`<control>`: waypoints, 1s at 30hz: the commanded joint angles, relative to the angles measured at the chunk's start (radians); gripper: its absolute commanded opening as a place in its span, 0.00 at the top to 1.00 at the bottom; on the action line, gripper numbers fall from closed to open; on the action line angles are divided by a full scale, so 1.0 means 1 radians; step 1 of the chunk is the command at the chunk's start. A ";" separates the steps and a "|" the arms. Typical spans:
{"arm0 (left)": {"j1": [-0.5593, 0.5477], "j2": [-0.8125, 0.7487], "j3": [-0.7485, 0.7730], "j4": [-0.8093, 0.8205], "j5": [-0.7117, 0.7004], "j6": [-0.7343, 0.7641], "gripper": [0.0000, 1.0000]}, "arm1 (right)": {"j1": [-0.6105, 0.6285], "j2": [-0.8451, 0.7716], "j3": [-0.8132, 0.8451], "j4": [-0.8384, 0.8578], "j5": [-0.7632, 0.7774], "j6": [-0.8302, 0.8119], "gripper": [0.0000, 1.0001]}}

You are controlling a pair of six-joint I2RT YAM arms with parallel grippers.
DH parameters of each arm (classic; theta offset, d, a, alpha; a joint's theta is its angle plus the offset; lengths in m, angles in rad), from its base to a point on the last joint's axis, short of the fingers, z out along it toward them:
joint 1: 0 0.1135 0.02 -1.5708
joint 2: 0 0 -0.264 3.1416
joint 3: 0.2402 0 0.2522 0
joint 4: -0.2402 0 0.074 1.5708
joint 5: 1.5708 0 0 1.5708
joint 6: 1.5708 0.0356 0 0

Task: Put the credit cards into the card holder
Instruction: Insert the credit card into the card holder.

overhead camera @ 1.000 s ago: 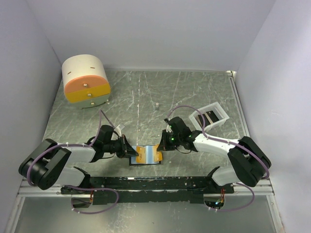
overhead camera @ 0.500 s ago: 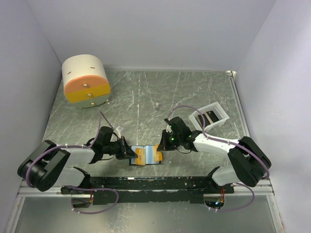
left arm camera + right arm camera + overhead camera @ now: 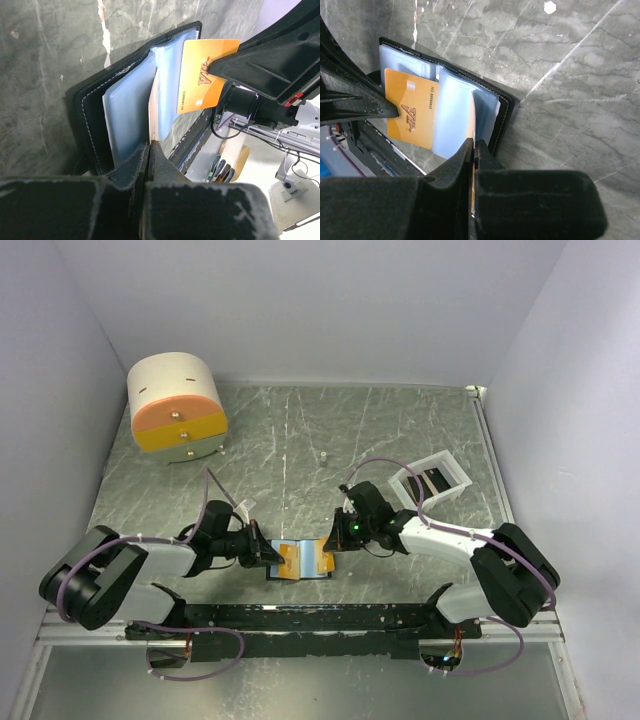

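Left gripper (image 3: 149, 145) is clamped on one gold card (image 3: 410, 107); right gripper (image 3: 474, 142) on a second gold card (image 3: 200, 75), both at the open card holder (image 3: 90, 115) on the bench (image 3: 570, 100). We judge neither seated yet.

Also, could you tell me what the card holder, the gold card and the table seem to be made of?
The card holder looks like black leather or leatherette: matte grain, pale stitching along the edge. Its inner pockets seem translucent bluish plastic. The gold card looks like stiff, smooth printed plastic. The table looks like green veined marble, possibly a print.
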 commanded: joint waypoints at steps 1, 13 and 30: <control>-0.005 0.045 0.026 0.076 0.028 0.019 0.93 | -0.001 -0.007 -0.016 -0.049 0.049 -0.020 1.00; -0.006 0.124 0.012 0.223 0.051 -0.022 0.93 | -0.001 -0.015 -0.037 -0.031 0.044 -0.013 1.00; -0.018 0.176 0.054 0.191 0.031 0.031 0.93 | -0.001 -0.022 -0.026 -0.052 0.060 -0.015 1.00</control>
